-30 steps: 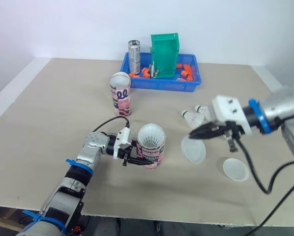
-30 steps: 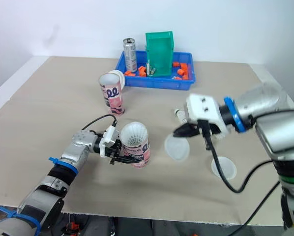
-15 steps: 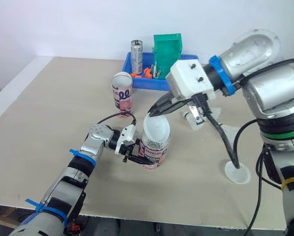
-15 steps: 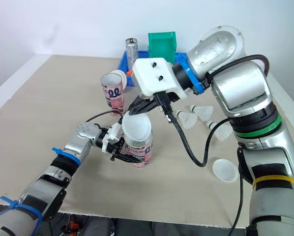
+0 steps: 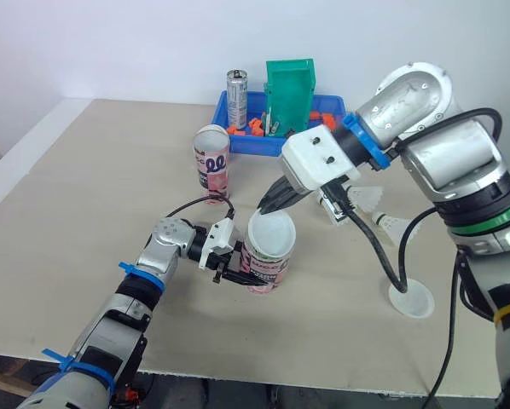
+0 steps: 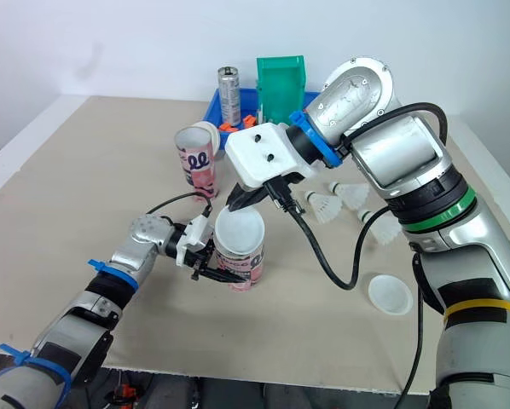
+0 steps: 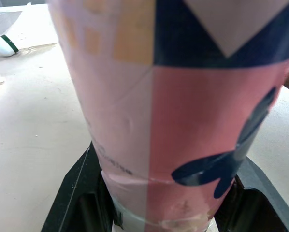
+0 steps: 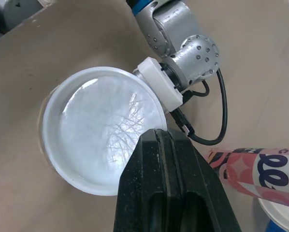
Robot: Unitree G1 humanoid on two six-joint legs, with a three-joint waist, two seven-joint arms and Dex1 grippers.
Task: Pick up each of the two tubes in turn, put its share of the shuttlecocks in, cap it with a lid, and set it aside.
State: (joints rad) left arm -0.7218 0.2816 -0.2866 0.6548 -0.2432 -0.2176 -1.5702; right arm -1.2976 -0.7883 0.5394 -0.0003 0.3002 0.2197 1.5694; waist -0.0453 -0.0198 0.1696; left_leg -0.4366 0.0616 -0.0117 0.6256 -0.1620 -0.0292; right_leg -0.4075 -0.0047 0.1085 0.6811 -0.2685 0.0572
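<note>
Table [image 5: 84, 187] under both claws. Left claw [image 5: 231, 271] clenched round base of upright tube [image 5: 268, 262]. Second tube [image 5: 211, 162] upright, well beyond left claw. Right claw [image 5: 272, 204] presses on rim of lid [image 5: 270, 232], which sits on held tube's mouth. Spare lid [image 5: 410, 300] and shuttlecocks [image 5: 370, 201] lie right of right claw.

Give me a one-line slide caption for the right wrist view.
Right gripper, jaws shut, presses on the pink tube's clear lid, shuttlecock feathers visible through it.
</note>
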